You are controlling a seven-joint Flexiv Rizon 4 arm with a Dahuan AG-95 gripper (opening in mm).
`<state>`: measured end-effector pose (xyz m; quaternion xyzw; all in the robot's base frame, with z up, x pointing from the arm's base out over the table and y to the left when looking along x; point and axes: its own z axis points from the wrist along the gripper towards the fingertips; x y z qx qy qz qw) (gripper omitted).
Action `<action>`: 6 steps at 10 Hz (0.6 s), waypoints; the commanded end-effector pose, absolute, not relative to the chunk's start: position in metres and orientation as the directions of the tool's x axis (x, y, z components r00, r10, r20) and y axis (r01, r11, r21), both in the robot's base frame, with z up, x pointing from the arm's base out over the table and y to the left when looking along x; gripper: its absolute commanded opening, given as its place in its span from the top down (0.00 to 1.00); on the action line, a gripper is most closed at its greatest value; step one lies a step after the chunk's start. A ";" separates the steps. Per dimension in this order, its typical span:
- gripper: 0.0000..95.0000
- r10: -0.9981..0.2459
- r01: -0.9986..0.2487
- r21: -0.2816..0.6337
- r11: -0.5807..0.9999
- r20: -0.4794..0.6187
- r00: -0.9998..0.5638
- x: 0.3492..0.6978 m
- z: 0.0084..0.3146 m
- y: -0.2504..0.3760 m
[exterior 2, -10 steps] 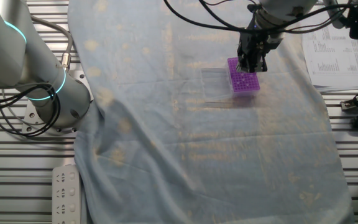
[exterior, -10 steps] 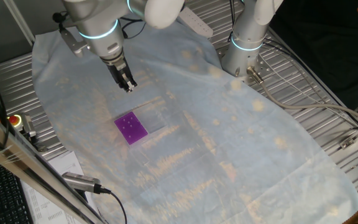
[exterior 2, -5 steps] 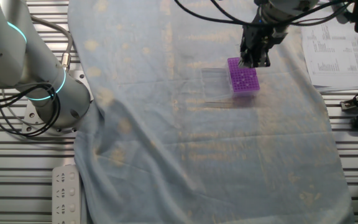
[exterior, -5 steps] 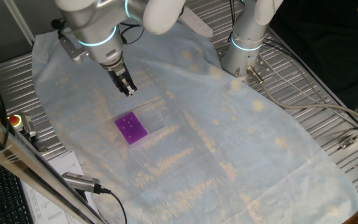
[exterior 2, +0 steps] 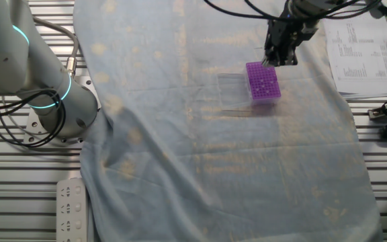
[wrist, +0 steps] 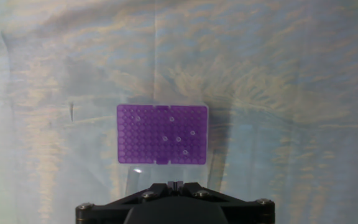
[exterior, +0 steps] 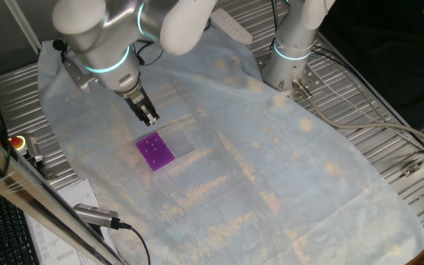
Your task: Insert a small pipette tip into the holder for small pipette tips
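A pale, wrinkled cloth [exterior: 271, 169] covers the table. Left of centre in one fixed view, the gripper [exterior: 149, 117] hangs just above and behind the holder for small pipette tips [exterior: 155, 152] — a purple block (several holes show pale rings) lying flat on the cloth. The fingers look pressed together — whether they hold a tip is unclear.

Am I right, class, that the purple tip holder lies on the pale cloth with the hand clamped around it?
Not quite. The purple tip holder does lie on the pale cloth, but the hand hangs above and beside it, not touching. One fixed view shows the gap; the hand view shows the holder uncovered.
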<state>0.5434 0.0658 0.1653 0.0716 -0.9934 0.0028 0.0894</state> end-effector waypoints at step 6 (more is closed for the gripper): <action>1.00 -0.136 -0.136 0.011 0.991 0.189 -0.973 0.571 0.140 0.120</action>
